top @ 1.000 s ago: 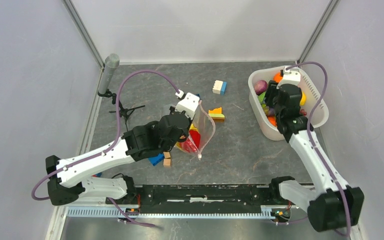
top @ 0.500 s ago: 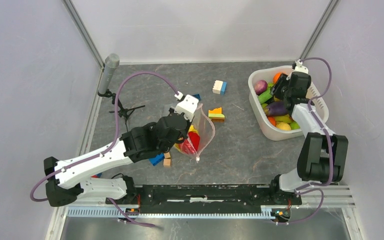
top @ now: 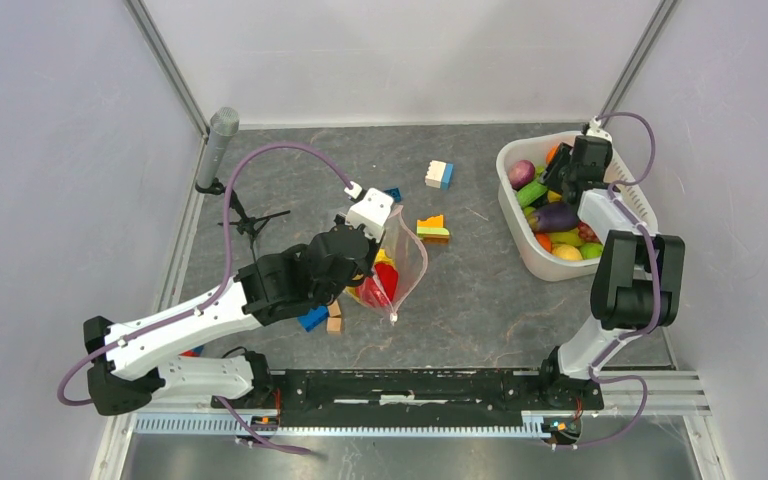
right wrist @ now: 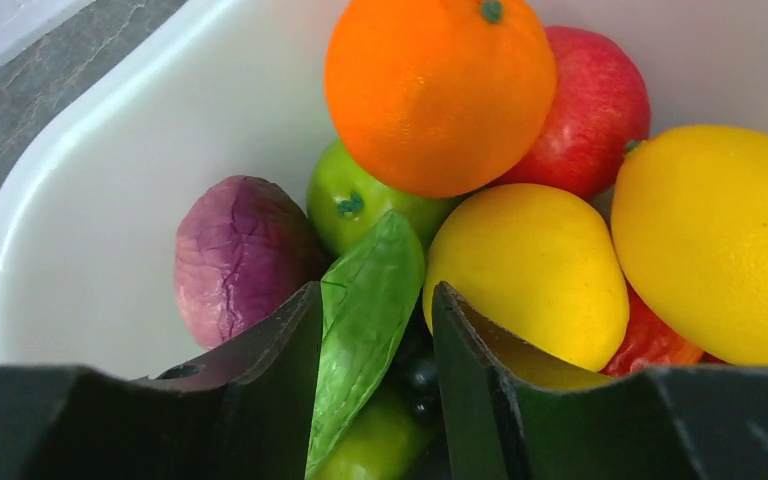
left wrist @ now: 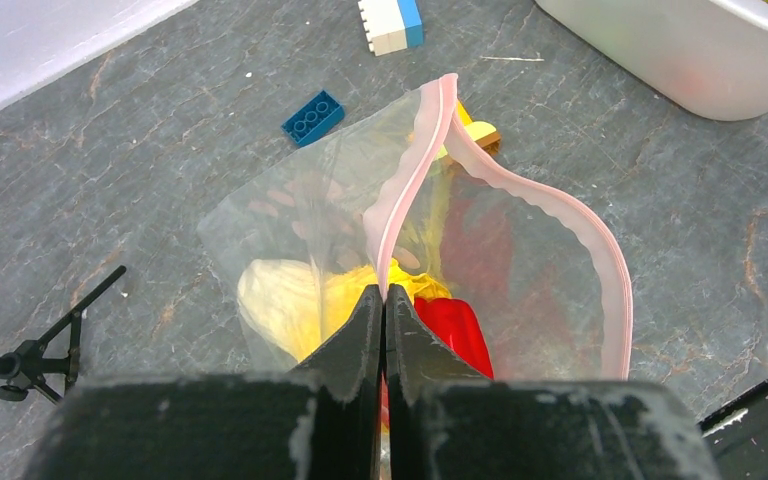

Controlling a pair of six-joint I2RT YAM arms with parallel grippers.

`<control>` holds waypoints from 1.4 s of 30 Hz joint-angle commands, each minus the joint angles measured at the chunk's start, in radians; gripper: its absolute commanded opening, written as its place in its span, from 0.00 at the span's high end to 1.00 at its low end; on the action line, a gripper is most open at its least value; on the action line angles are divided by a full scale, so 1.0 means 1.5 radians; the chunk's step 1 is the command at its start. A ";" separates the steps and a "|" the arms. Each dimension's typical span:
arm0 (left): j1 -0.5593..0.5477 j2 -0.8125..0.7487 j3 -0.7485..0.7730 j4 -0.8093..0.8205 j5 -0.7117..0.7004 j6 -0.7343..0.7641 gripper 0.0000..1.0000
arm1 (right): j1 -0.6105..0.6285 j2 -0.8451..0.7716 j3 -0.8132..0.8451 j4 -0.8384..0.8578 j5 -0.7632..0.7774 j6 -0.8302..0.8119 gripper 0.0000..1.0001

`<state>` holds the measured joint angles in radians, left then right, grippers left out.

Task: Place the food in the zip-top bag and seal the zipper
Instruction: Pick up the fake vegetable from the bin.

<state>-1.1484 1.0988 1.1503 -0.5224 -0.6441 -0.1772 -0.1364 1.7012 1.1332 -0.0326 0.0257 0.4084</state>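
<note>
Presently my left gripper (left wrist: pixel 385 295) pinches the zipper (left wrist: pixel 412 165), jaws fully closed. My right gripper's (right wrist: pixel 375 292) jaws stand part open, a green leaf (right wrist: pixel 365 340) between them.

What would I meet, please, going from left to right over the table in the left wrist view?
A small black tripod → blue brick → white-and-blue block → white basket. The zip-top bag spans the middle and overlaps several of these, so it is left out of the order.
</note>
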 commanded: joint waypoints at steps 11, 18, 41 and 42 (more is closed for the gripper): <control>0.004 -0.017 0.003 0.016 0.009 -0.018 0.98 | -0.004 0.078 0.018 0.047 -0.003 0.027 0.49; 0.005 -0.019 0.001 0.013 0.007 -0.020 0.98 | -0.004 0.039 -0.015 0.084 -0.014 0.025 0.82; 0.005 -0.022 -0.011 0.015 0.031 -0.039 0.98 | -0.006 -0.540 -0.394 0.499 -0.162 0.038 0.96; 0.006 -0.021 -0.011 0.016 0.032 -0.039 0.98 | -0.006 -0.555 -0.401 0.516 -0.202 0.058 0.96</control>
<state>-1.1465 1.0851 1.1339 -0.5289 -0.5991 -0.1978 -0.1440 0.9627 0.5510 0.5552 -0.0975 0.4446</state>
